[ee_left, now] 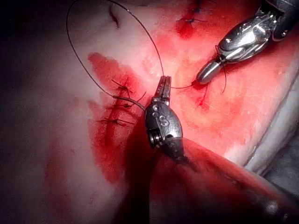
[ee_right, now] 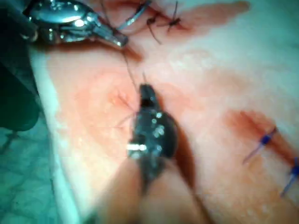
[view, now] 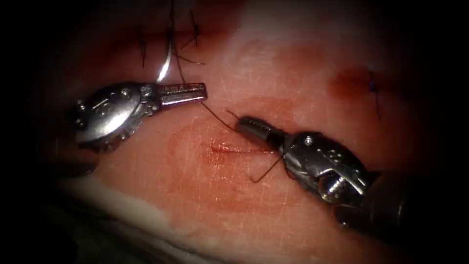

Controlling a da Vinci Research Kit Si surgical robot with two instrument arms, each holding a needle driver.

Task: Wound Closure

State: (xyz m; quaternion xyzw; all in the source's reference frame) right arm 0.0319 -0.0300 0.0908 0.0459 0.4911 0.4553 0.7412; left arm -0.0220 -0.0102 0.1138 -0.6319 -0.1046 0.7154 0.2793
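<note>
Now, per item:
Left hand (view: 198, 93): pressed together on the needle (view: 166, 66) near its pointed end, the curve arching up off the tissue (view: 303, 73), not in it.
Right hand (view: 240, 123): pinched on the thread (view: 215, 115) just above the cut (view: 234, 149).
Thread: runs from left hand to right hand (a wide loop in the left wrist view).
Red fluid (view: 195, 146): around the cut.

Endoscope looks down from above-front; both close wrist views share the tissue (view: 293, 73) and its cut (view: 234, 148).
</note>
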